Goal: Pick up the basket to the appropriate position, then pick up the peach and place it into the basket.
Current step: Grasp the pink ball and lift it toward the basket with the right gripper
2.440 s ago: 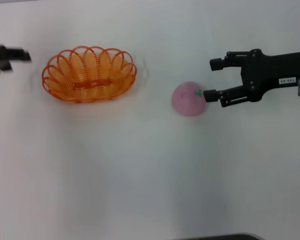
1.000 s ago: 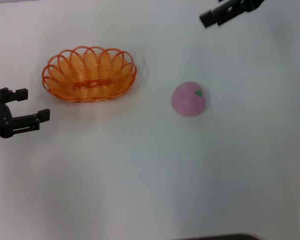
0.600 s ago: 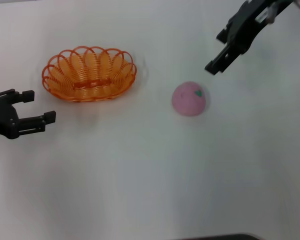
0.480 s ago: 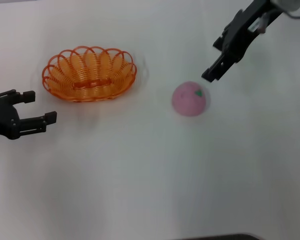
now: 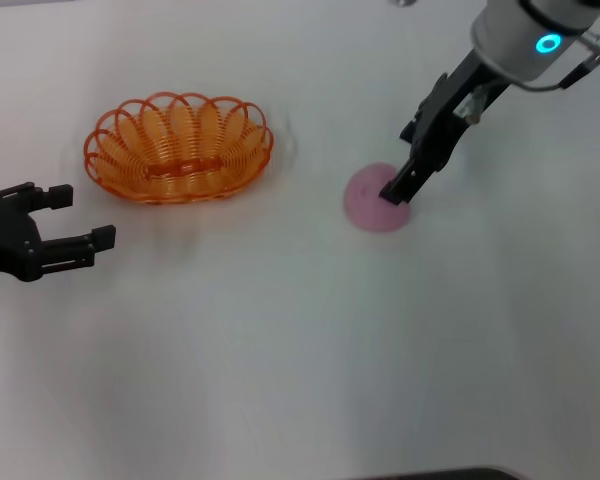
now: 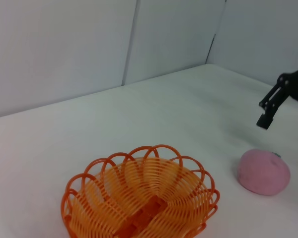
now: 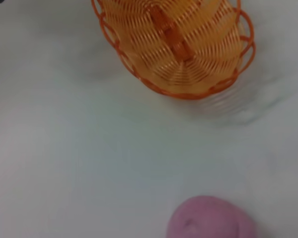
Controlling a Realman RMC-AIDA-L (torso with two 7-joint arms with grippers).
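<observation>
The orange wire basket (image 5: 177, 150) stands empty at the back left of the white table; it also shows in the left wrist view (image 6: 139, 203) and the right wrist view (image 7: 176, 44). The pink peach (image 5: 370, 210) sits to its right, also in the left wrist view (image 6: 264, 172) and the right wrist view (image 7: 211, 220). My right gripper (image 5: 400, 162) is open and hangs just above the peach, one fingertip covering its top. In the left wrist view its fingers (image 6: 268, 106) stand apart above the peach. My left gripper (image 5: 80, 216) is open and empty, in front of and left of the basket.
The white table (image 5: 280, 350) spreads wide in front of the basket and the peach. Pale wall panels (image 6: 89, 44) rise behind the table's far edge in the left wrist view.
My right gripper has swung down from the back right to just above the peach, hiding the leaf mark. My left gripper has moved toward the front and right. Basket and peach have not moved.
</observation>
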